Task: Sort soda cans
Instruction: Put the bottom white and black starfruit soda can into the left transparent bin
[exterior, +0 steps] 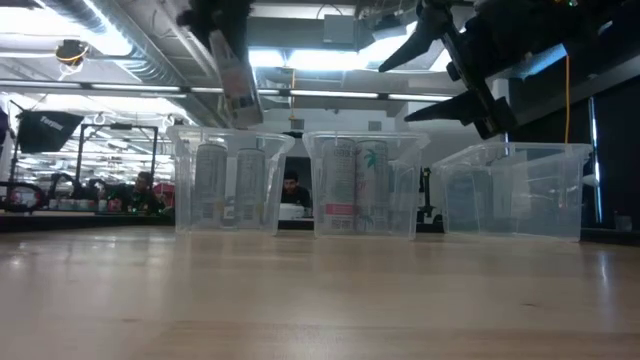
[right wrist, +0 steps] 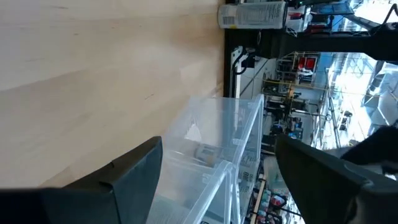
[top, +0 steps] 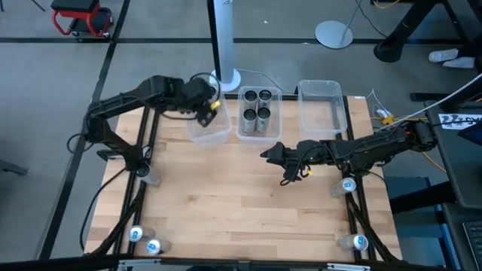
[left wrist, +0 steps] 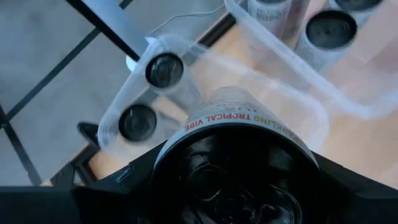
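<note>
While my left hand is closed around a soda can held at a tilt right above the left bin, I go down and to the right; my right hand hangs open, empty, farther away.

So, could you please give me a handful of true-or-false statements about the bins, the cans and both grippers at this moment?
1. The left gripper holds a can above the left bin. True.
2. The middle bin holds no cans. False: four dark-topped cans stand in it.
3. The right gripper is shut on a can. False: its jaws stand open with nothing between them, above the bare table.
4. The right bin has no cans in it. True.
5. Two dark-topped cans already stand in the left bin. True.
6. Every can is already in a bin. False: pale-topped cans wait at the table's edges.
</note>
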